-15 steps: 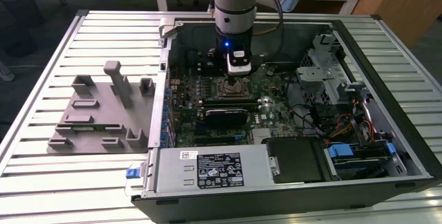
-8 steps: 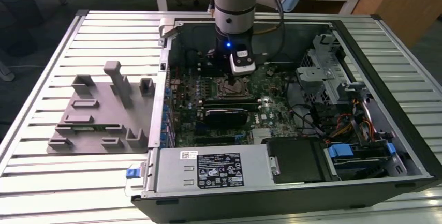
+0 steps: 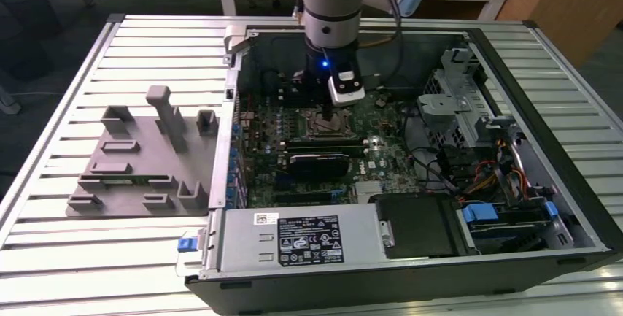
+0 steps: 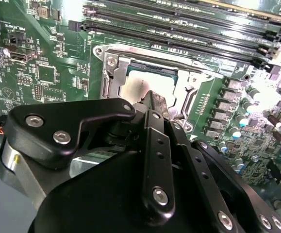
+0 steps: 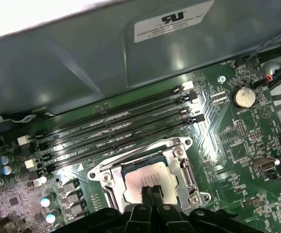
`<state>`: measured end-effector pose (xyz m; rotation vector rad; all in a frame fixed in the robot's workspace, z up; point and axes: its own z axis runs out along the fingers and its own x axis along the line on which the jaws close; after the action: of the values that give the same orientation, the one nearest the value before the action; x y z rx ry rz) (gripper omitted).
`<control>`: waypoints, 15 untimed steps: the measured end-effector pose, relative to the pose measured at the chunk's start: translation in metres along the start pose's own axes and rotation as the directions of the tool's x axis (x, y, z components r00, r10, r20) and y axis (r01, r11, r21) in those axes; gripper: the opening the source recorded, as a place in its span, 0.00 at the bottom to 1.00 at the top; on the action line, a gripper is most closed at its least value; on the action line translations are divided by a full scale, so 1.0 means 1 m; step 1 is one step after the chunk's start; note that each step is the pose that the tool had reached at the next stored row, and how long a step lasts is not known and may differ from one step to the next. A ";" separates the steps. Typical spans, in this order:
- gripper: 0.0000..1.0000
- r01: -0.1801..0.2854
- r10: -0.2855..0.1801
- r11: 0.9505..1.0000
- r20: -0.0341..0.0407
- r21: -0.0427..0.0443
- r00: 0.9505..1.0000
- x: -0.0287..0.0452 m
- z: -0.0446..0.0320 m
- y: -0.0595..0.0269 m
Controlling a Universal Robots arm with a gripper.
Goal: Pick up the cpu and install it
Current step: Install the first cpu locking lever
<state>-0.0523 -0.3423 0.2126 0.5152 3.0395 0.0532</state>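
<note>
First wrist view: gripper (image 5: 151, 190) tips pinched together on cpu (image 5: 141, 180) seated in socket frame (image 5: 181, 160), 6 o'clock of RAM slots (image 5: 116, 127) | step: install/placing | nxt move needs gentle, square release.

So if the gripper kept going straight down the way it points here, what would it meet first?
Most likely the cpu: the gripper points at its silvery top plate, seated in the socket frame on the motherboard. Whether the fingertips already touch it is unclear.
</note>
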 end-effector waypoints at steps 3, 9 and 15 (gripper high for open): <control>0.11 0.011 -0.011 1.000 -0.001 0.000 1.000 -0.0029 0.0005 0.0011; 0.11 0.020 -0.020 1.000 -0.001 0.001 1.000 -0.0053 0.0000 0.0018; 0.11 0.020 -0.020 1.000 -0.001 0.001 1.000 -0.0058 -0.0104 0.0023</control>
<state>-0.0468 -0.3423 0.2234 0.4850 3.0451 0.0512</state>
